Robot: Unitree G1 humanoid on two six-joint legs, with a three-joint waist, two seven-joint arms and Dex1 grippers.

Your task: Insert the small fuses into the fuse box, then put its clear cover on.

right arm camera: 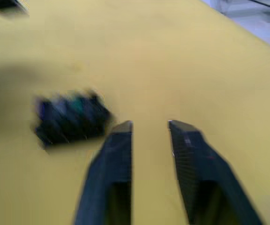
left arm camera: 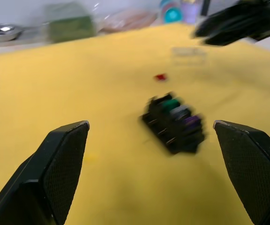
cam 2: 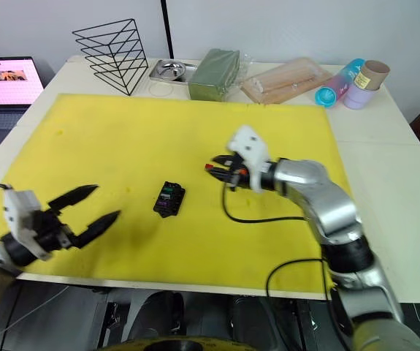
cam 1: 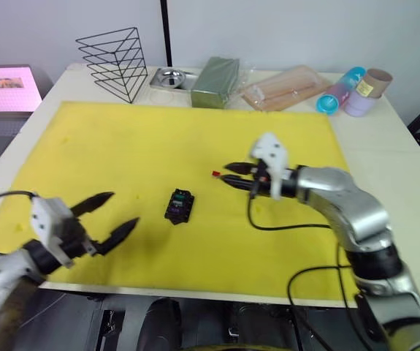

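The black fuse box (cam 1: pixel 180 205) lies mid-mat on the yellow mat (cam 1: pixel 122 146). Green, pale and purple small fuses sit in the slots of the fuse box (left arm camera: pixel 174 123). The red fuse (cam 1: pixel 215 173) lies loose on the mat, just off the tips of my right gripper (cam 1: pixel 228 174). That gripper is open by a narrow gap with nothing between its fingers (right arm camera: pixel 120 140). A faint clear cover (left arm camera: pixel 189 55) rests on the mat beyond the red fuse (left arm camera: pixel 160 77). My left gripper (cam 1: pixel 115 212) stands wide open, left of the box and apart from it.
Along the table's back edge stand a black wire rack (cam 1: pixel 115 58), a steel dish (cam 1: pixel 169 77), a green block (cam 1: pixel 215 80), a clear bag of sticks (cam 1: pixel 286 88) and some cups (cam 1: pixel 356 89). A laptop (cam 1: pixel 5 88) sits off the table's left side.
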